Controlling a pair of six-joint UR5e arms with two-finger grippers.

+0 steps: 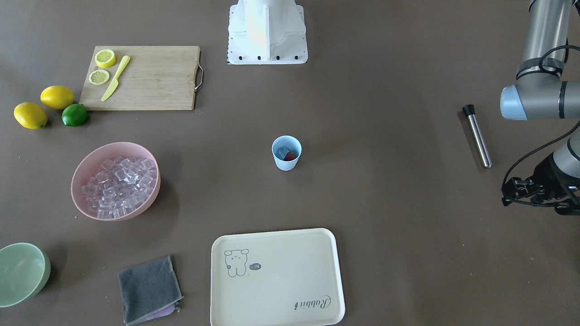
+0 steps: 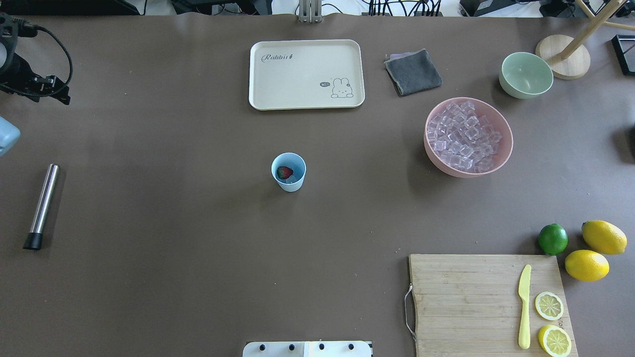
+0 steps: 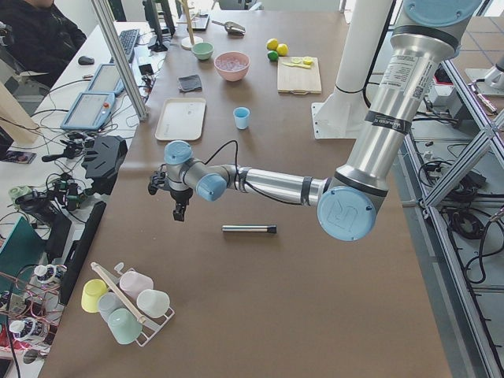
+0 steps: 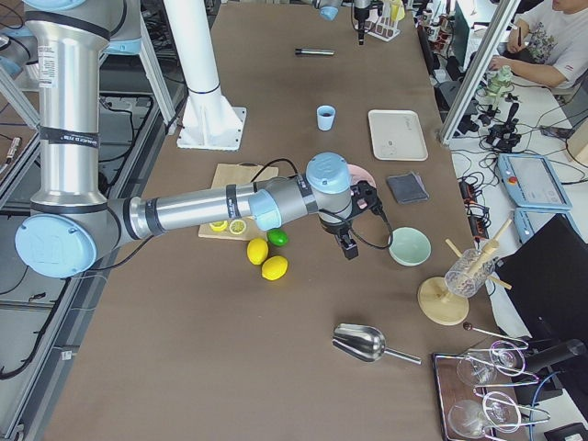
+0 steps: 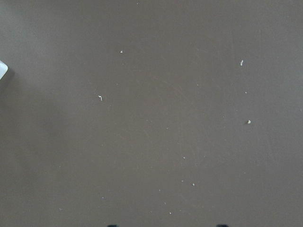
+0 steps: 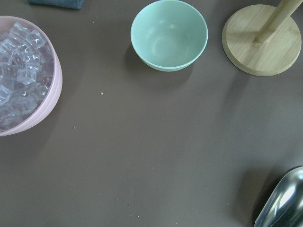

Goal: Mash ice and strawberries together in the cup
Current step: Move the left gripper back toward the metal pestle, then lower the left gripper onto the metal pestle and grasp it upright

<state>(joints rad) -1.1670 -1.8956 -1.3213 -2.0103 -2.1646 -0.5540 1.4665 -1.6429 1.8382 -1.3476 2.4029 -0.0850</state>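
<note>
Standing By: Cup Loaded at the Middle of the Counter

**Cup.** The pale blue cup point(image 1: 286, 164) stands upright near the middle of the brown counter point(image 1: 385, 217), well apart from every other item. Inside it lie one red strawberry point(image 1: 290, 155) and a few ice cubes point(image 1: 282, 151), touching each other.

**Left arm.** The left fingers point(image 3: 180, 209) point down over bare counter at the robot's left end, well apart from the cup. The left wrist view shows two dark tips at its bottom edge, set wide apart, so the fingers are released. A steel rod point(image 1: 476, 136) with a black end cap lies flat on the counter near this arm, apart from the fingers.

**Right arm.** The right fingers point(image 4: 347, 246) hang above the counter between the pink bowl point(image 1: 74, 181) and the pale green bowl point(image 1: 43, 267). They appear only in the right side view, so I cannot tell whether they are released or clenched.

**Other items.**
- The pink bowl is heaped with clear cubes point(image 1: 118, 186).
- A cream tray point(image 1: 281, 290) lies flat, with a folded grey cloth point(image 1: 147, 287) beside it.
- A wooden cutting board point(image 1: 154, 77) carries two lemon slices point(image 1: 104, 58) and a yellow knife point(image 1: 115, 78).
- Two whole lemons point(image 1: 57, 97) and a lime point(image 1: 74, 115) sit just beside the board.
</note>
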